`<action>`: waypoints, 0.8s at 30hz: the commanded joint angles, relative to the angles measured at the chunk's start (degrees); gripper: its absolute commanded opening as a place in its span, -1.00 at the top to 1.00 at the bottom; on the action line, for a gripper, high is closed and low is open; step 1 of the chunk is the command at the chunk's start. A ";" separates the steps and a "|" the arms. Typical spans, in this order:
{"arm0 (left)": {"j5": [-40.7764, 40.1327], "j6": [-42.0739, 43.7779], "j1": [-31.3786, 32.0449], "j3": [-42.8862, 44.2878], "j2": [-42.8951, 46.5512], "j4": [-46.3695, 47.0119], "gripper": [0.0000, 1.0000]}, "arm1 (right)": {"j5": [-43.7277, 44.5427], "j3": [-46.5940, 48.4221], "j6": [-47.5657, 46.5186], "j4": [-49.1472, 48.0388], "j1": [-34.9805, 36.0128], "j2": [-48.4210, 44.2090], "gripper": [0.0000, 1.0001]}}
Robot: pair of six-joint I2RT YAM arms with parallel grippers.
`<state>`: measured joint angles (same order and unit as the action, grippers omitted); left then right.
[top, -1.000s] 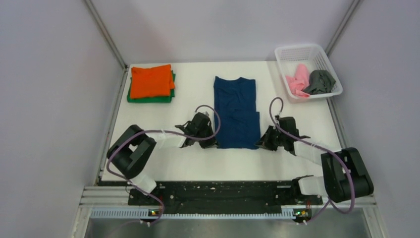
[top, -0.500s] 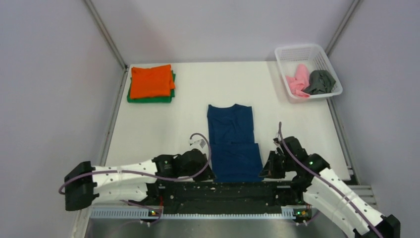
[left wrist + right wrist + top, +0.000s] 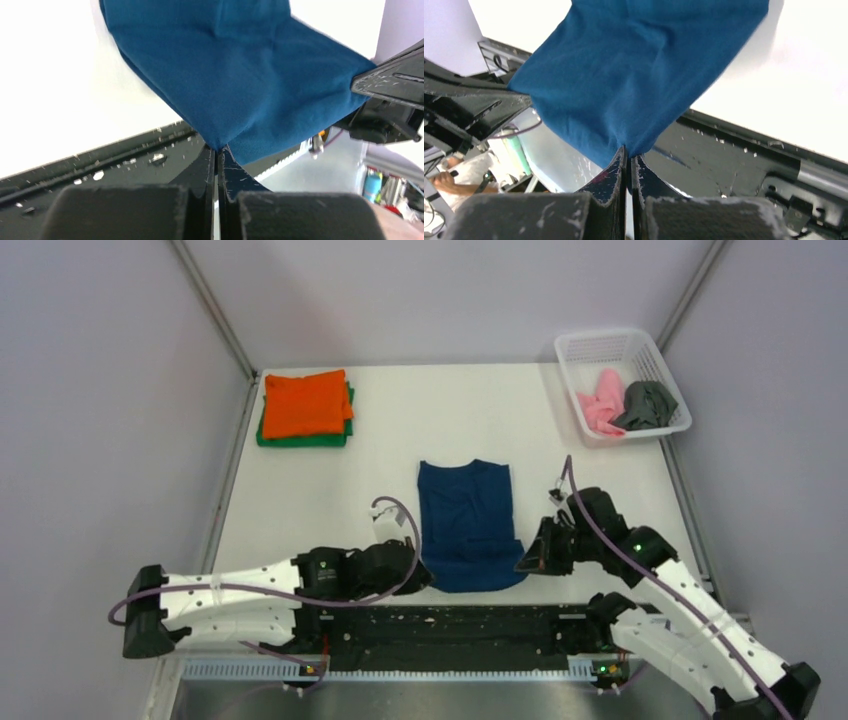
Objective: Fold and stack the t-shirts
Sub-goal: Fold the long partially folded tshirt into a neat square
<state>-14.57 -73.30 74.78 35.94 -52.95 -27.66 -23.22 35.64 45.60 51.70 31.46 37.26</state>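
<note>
left fingers pinching navy t-shirt corner | right fingers pinching the other corner | cloth fans out past the tips

Right gripper is pinching hard, both fingers pressed flat together on a corner of the navy blue t-shirt. The cloth fans up and out from that pinch, creased and hanging above the black rail along the table's near edge. The white table shows beyond the cloth. To the left, the left arm sits black beside the shirt's other edge.
</note>
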 commanded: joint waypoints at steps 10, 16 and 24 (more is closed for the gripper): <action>-5.59 17.92 -18.52 13.08 -0.96 2.77 1.00 | -1.93 14.83 -5.05 -22.10 -6.72 16.29 1.00; -2.78 23.96 -27.17 19.05 -6.45 3.99 1.00 | -8.32 16.09 -6.03 -27.43 -13.04 22.61 1.00; 8.41 27.39 -36.46 22.91 -15.48 9.32 1.00 | -12.40 17.89 -7.03 -30.55 -18.43 28.55 1.00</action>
<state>-11.88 -49.45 41.54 55.90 -65.45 -23.51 -32.75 50.28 40.12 25.32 15.07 64.51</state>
